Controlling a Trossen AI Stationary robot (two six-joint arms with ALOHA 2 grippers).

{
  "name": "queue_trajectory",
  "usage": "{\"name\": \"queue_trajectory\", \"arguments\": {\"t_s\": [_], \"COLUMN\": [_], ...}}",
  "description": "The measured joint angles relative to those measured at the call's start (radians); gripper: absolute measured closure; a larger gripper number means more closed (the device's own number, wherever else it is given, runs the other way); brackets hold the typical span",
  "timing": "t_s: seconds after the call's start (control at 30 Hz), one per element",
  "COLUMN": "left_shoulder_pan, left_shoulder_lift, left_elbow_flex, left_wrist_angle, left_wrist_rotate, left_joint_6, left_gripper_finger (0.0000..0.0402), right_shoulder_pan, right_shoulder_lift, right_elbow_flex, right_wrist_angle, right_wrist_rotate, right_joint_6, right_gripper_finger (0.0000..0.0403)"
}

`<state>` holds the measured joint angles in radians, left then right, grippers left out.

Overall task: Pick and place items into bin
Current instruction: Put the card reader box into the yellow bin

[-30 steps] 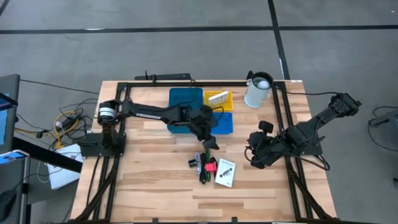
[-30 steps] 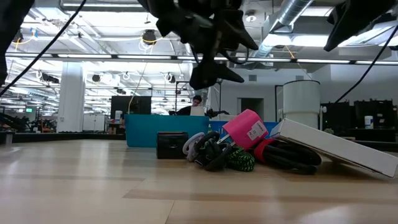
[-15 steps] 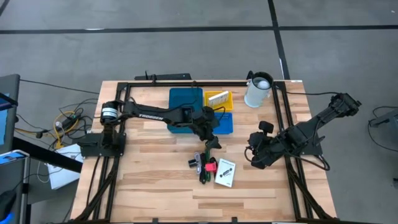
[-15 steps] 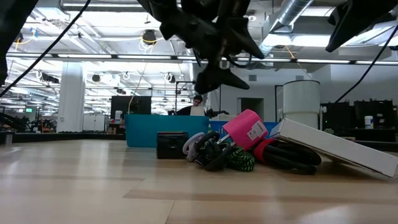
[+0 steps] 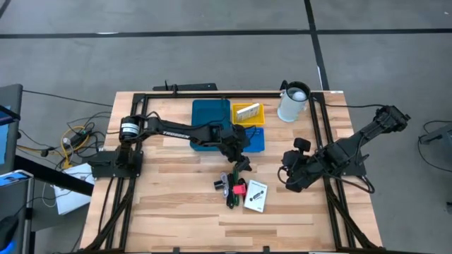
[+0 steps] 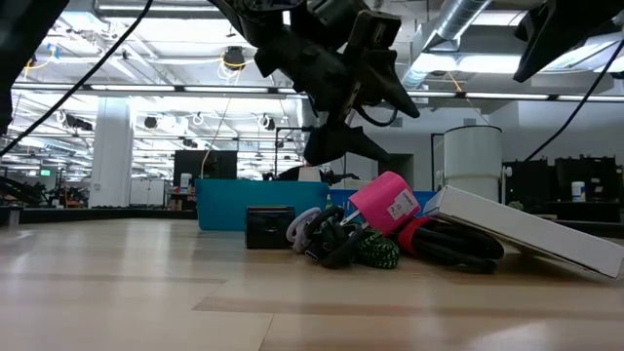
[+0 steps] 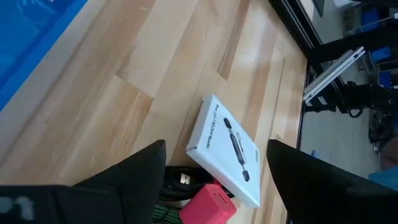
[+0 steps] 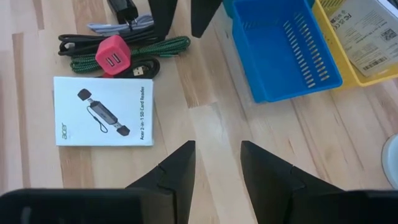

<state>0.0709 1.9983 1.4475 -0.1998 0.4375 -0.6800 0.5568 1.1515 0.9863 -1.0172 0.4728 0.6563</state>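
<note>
The items lie in a pile near the table's middle: a white printed card box (image 5: 256, 196) (image 8: 102, 112), a red piece (image 5: 239, 189) (image 8: 112, 55), and green and black cords (image 8: 134, 53). The bin is a long teal-blue tray (image 5: 210, 116), a small yellow tray (image 5: 248, 113) with a white printed piece in it, and a bright blue tray (image 8: 286, 43). My left gripper (image 5: 242, 164) (image 7: 216, 146) hangs open just above the pile's far edge, touching nothing. My right gripper (image 5: 287, 176) (image 8: 216, 144) waits open to the right of the pile.
A white cylindrical jug (image 5: 293, 102) stands at the far right by the trays. A black frame (image 5: 212, 94) runs round the table. A small black block (image 6: 270, 226) sits at the pile's left end. Bare wood lies toward the near edge and the left.
My left gripper has come down toward the pile and moved slightly toward the table's near-right, away from the bright blue tray. It has stayed open. The items have not moved.
</note>
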Motion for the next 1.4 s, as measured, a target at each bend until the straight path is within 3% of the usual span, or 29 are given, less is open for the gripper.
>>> {"name": "queue_trajectory", "arguments": {"t_s": [0.8,1.4], "left_shoulder_pan": [-0.044,-0.048], "left_shoulder_lift": [0.006,0.083], "left_elbow_flex": [0.000,0.011], "left_wrist_angle": [0.018,0.036], "left_wrist_rotate": [-0.084,0.003], "left_joint_6": [0.020,-0.032], "left_gripper_finger": [0.0133,0.0133], "right_shoulder_pan": [0.000,0.000], "right_shoulder_lift": [0.000,0.000], "right_elbow_flex": [0.000,0.001], "right_wrist_angle": [0.000,-0.010], "right_wrist_rotate": [-0.001,-0.003], "right_joint_6": [0.006,0.007], "right_gripper_finger": [0.0280,0.0280]}}
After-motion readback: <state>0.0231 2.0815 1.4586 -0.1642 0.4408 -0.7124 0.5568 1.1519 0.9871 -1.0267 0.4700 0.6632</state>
